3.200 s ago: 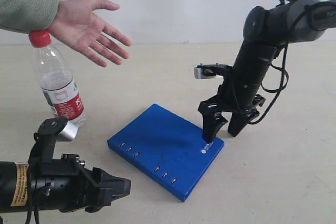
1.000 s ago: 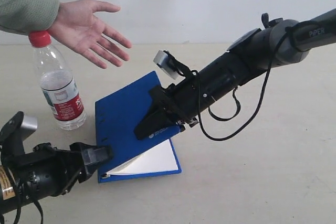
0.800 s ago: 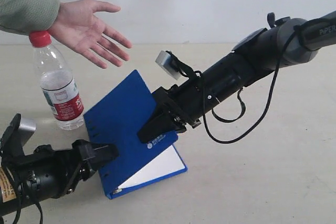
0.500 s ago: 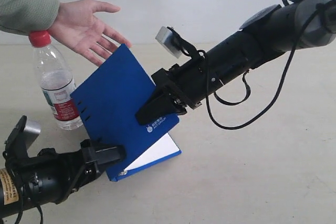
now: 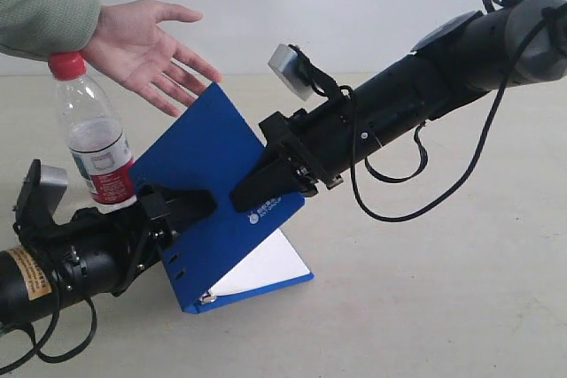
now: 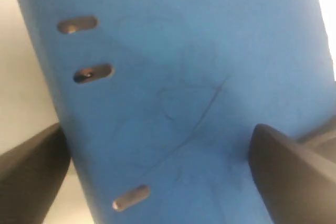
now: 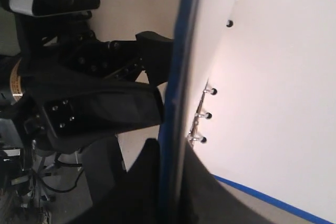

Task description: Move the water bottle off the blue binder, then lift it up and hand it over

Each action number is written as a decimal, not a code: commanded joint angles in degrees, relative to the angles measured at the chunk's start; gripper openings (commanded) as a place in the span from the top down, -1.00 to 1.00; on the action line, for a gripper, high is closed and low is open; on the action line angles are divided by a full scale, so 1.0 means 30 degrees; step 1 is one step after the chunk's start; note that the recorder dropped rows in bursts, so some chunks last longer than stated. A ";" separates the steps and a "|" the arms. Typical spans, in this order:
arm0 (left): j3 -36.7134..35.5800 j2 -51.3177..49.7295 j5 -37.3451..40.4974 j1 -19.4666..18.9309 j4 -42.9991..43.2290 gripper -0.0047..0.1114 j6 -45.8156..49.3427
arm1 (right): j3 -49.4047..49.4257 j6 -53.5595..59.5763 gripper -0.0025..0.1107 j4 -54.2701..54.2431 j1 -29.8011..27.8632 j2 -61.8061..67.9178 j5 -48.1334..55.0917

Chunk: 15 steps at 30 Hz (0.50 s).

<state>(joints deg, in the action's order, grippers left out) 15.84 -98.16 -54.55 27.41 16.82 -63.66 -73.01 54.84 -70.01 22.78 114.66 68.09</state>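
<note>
The blue binder (image 5: 199,157) hangs open, its cover tilted up steeply and its white pages (image 5: 266,267) lying on the table. My right gripper (image 5: 257,196) is shut on the cover's corner by the small white logo; in the right wrist view the cover's edge (image 7: 176,51) runs between the jaws of that gripper (image 7: 170,192). My left gripper (image 5: 190,205) is open at the slotted spine side, and the cover (image 6: 173,51) fills the space between its fingers (image 6: 31,166). The water bottle (image 5: 93,143) stands upright on the table, left of the binder, apart from both grippers.
A person's open hand (image 5: 146,46) in a green sleeve hovers palm up above the bottle's red cap. The left arm (image 7: 89,103) lies low along the front left of the beige table (image 5: 425,289). The right arm reaches in from the upper right.
The right gripper has lifted the cover's corner higher, so the binder stands steeper and more open. The left gripper has risen toward the spine side with its jaws wider. The bottle has not moved.
</note>
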 commanded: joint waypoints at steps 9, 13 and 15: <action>0.1247 -0.1345 -0.3318 0.0154 0.3313 -0.49 -0.0112 | -0.0077 0.0341 0.96 -0.1387 0.0026 -0.0335 0.0623; 0.1489 -0.1403 -0.1775 0.0154 0.3186 0.04 -0.1240 | -0.0077 0.0347 0.96 -0.1523 0.0026 -0.0335 0.0623; 0.1489 -0.1496 -0.1834 0.0154 0.3186 0.30 -0.1676 | -0.0077 0.0347 0.96 -0.1564 0.0026 -0.0335 0.0623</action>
<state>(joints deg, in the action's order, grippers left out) 19.28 -102.36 -57.54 26.81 21.16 -66.83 -72.96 54.84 -69.27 21.71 114.25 67.33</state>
